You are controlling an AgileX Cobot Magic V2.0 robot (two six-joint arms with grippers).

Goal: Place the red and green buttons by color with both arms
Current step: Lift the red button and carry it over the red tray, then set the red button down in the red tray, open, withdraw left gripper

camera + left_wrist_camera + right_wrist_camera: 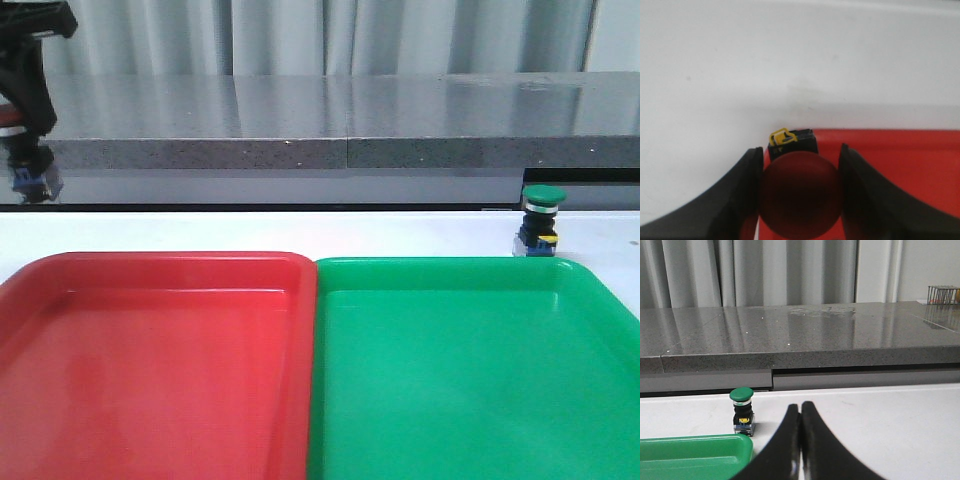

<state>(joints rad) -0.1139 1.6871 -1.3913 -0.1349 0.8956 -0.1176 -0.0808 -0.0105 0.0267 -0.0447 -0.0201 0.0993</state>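
Red button (801,200) is clamped between the left end effector's (801,192) fingers, cap toward the wrist camera, long axis running away toward its black body, above the red tray's (900,165) edge. Right end effector (800,440) is clenched, grasping nothing. Green tray (470,370) lies beside the red tray. Beyond its far right corner, green button (541,220) stands upright on the white worktop (300,230), cap up.

red button (800,200): cap blurry, hides most of its body
left gripper (30,180): cut off by frame edge
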